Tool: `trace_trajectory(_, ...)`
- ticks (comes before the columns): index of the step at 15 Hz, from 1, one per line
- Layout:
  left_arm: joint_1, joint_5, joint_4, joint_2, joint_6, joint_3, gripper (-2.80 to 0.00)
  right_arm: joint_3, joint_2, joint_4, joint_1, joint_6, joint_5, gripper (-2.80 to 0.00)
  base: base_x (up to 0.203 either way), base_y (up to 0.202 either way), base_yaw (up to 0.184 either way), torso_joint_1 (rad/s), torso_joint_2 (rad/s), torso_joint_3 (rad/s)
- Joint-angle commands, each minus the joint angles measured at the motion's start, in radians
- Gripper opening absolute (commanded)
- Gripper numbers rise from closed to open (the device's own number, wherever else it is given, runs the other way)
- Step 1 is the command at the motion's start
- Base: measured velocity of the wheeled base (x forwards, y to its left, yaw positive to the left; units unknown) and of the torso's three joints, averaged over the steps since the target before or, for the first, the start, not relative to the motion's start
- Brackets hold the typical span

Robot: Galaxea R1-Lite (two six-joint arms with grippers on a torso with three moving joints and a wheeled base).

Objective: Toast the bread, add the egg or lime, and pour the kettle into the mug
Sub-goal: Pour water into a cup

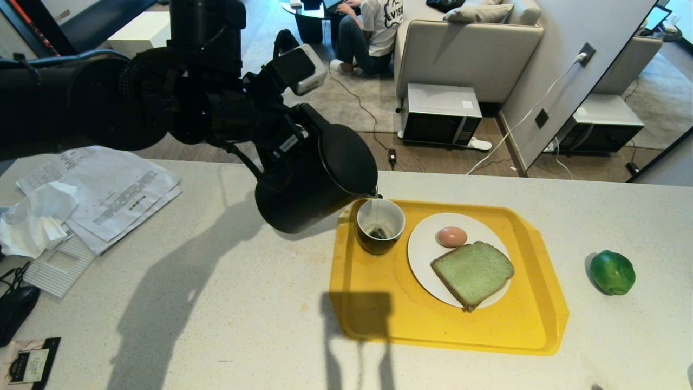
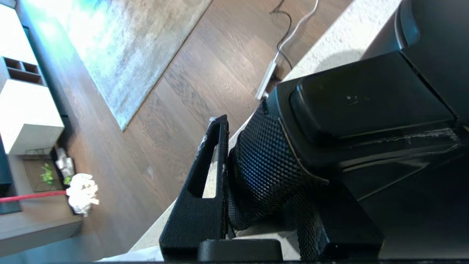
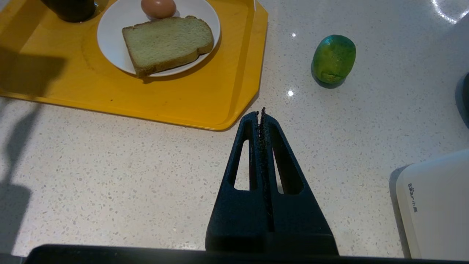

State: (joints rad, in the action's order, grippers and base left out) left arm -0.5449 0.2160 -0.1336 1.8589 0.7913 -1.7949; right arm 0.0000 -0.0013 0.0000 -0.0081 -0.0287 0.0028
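Black kettle (image 1: 316, 181), handle clamped in the left gripper (image 2: 256, 183), should tip slowly, spout over the mug (image 1: 380, 226); right gripper (image 3: 262, 117) sits closed, empty

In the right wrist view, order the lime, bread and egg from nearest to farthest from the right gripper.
From the right gripper:
1. Bread, on the plate, tray side.
2. Lime, on the counter, opposite side; close to the bread's distance, hard to call.
3. Egg, beyond the bread.

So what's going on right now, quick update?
Left hand shut on kettle, tipped over mug. Right hand shut, idle. Nothing in the way.
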Motion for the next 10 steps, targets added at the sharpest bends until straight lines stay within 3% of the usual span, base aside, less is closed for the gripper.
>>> trace_trajectory(1,-0.022,0.019,-0.004,0.000,0.022,0.000,-2.80,0.000,0.001,0.000,0.000,0.000,0.000,-2.80,0.000,0.000,0.000,0.000,0.00,0.000)
trace_trajectory(4,-0.046,0.068,-0.006,0.010,0.041,0.001,-2.80,0.000,0.001,0.000,0.000,0.000,0.000,-2.80,0.000,0.000,0.000,0.000,0.00,0.000)
trace_trajectory(10,-0.053,0.167,-0.003,0.031,0.181,-0.004,-2.80,0.000,0.001,0.000,0.000,0.000,0.000,-2.80,0.000,0.000,0.000,0.000,0.00,0.000)
